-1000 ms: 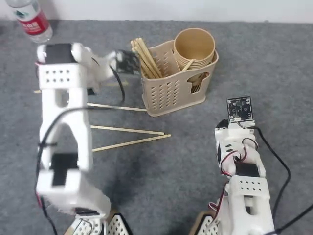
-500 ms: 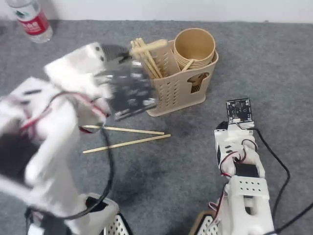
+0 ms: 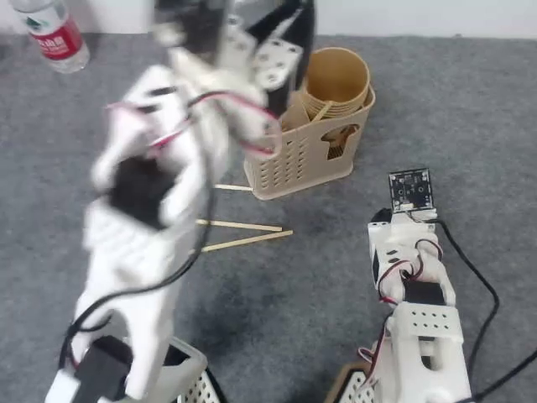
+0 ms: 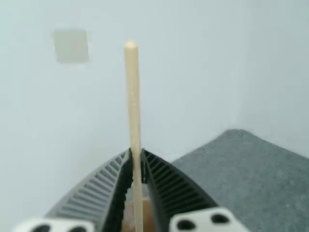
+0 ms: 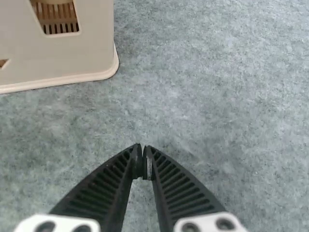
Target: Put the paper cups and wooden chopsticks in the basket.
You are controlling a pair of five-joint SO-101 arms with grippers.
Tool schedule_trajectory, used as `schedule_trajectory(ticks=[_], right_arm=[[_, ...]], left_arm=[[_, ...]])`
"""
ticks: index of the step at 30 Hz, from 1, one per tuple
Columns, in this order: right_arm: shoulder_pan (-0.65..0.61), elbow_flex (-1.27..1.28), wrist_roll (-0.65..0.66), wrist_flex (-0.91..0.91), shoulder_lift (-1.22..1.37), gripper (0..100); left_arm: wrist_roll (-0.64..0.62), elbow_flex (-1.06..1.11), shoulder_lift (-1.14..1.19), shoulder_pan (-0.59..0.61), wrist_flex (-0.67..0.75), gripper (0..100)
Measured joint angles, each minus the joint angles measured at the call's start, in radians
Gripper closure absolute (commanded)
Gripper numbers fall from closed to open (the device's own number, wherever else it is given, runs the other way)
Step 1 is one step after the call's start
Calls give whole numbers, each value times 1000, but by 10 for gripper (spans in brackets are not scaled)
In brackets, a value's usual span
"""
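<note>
Paper cups (image 3: 336, 80) sit nested in the basket (image 3: 298, 164) on the grey surface (image 3: 470, 126), at its end nearer the right arm (image 3: 415, 277), and 3 wooden chopsticks (image 3: 243, 226) lie on the surface near its other end. The left fingers (image 4: 166, 181) are clamped on 1 more chopstick (image 4: 131, 96), which points past their tips toward the white wall (image 4: 217, 58), with that arm raised over the basket. The right fingers (image 5: 113, 186) are pressed together with nothing between them, low over the surface near the basket's base.
</note>
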State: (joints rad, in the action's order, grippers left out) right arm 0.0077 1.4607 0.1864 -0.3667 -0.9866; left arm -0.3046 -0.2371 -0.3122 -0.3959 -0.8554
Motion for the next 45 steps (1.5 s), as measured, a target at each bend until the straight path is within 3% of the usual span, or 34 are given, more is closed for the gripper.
schedule_trajectory(ticks=[6,15,19,29,32,39,45], right_arm=[[0,0,0,0,0,987],[0,0,0,0,0,987],[0,0,0,0,0,987],[0,0,0,0,0,987],[0,0,0,0,0,987],[0,0,0,0,0,987],[0,0,0,0,0,987]], left_arm=[[-3,430,-8,89,365,990],[40,678,-87,141,454,952],[63,749,-107,120,457,799],[172,760,-400,69,236,805],[308,760,-499,144,91,805],[893,758,-488,437,-250,803],[1209,758,-258,480,-336,802]])
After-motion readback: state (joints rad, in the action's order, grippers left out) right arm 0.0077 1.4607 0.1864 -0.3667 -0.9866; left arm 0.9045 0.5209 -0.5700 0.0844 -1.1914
